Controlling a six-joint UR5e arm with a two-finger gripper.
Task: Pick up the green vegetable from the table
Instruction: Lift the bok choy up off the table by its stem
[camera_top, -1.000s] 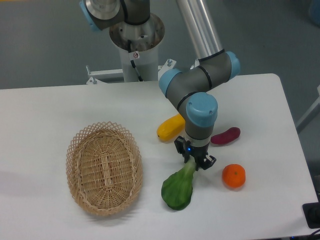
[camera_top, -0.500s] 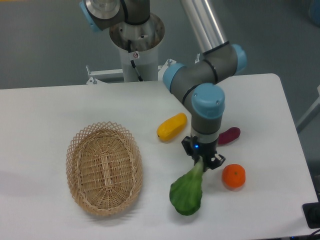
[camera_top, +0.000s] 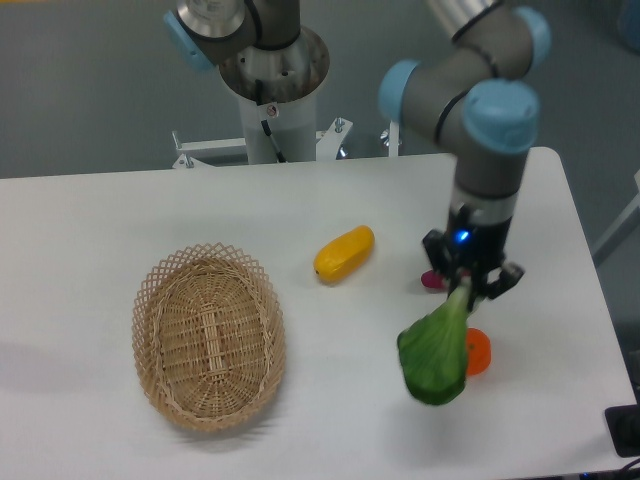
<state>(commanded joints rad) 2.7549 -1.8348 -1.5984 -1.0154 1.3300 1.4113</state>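
Observation:
My gripper (camera_top: 468, 283) is shut on the pale stem of the green vegetable (camera_top: 435, 356), which hangs from it with its broad dark leaf down, lifted off the white table (camera_top: 120, 220). It hangs over the right part of the table, in front of the orange.
An oval wicker basket (camera_top: 207, 335) lies at the left. A yellow oblong fruit (camera_top: 343, 253) lies mid-table. An orange (camera_top: 480, 352) is partly hidden behind the leaf. A purple vegetable (camera_top: 432, 280) is mostly hidden behind the gripper. The table's right edge is close.
The gripper has risen and moved right with the green vegetable, lifting it off the table. The arm's wrist now stands higher and further right.

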